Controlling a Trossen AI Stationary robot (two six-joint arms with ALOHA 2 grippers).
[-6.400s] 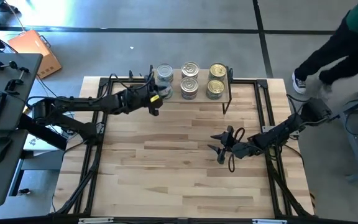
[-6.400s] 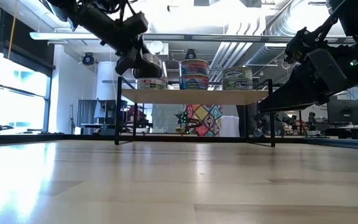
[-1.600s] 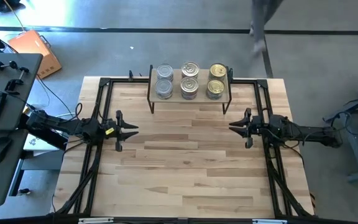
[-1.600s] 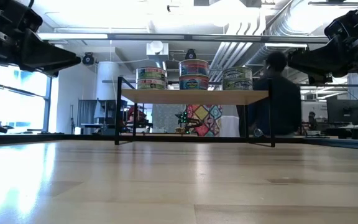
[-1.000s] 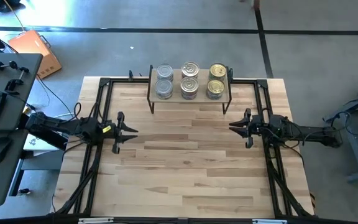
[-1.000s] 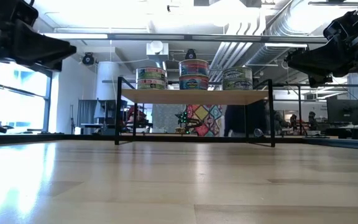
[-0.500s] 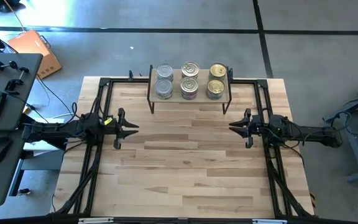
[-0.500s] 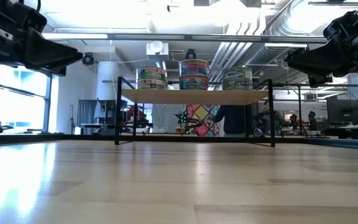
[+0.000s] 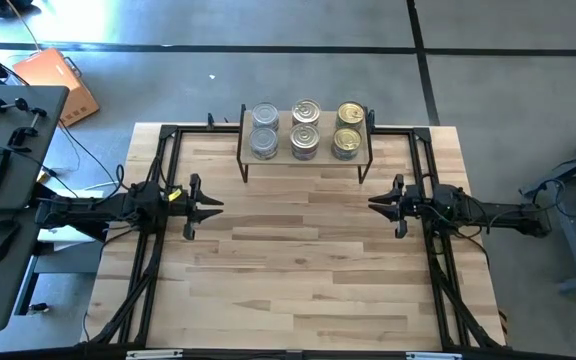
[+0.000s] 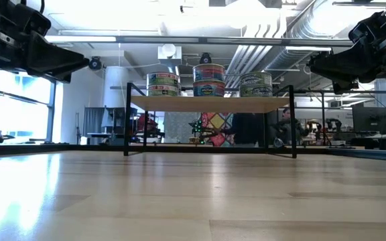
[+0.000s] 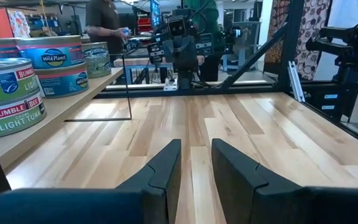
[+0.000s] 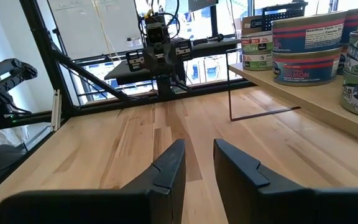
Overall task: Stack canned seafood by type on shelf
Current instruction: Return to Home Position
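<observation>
- Tins of seafood (image 9: 305, 142) stand in two-high stacks on the wooden shelf (image 10: 210, 104).
- Your left gripper (image 9: 213, 207) hovers over the tabletop (image 9: 298, 270), shelf well off to its side, fingers a narrow gap apart, gripping nothing.
- Bumble Bee tuna stack (image 11: 8, 93) is the nearest to it.
- Your right gripper (image 9: 375, 204) faces it from well apart, likewise slightly parted and empty.

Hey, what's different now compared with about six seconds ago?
The left tool, earlier at the leftmost stack of short round metal tins on the low light-wood shelf, pulled back to the table's left edge, open and empty. The right tool drew back from mid-table to the right edge. The person beside the table has left the high view. The tin the left tool held over that stack now sits on top of it; the other tins and shelf stayed put.
</observation>
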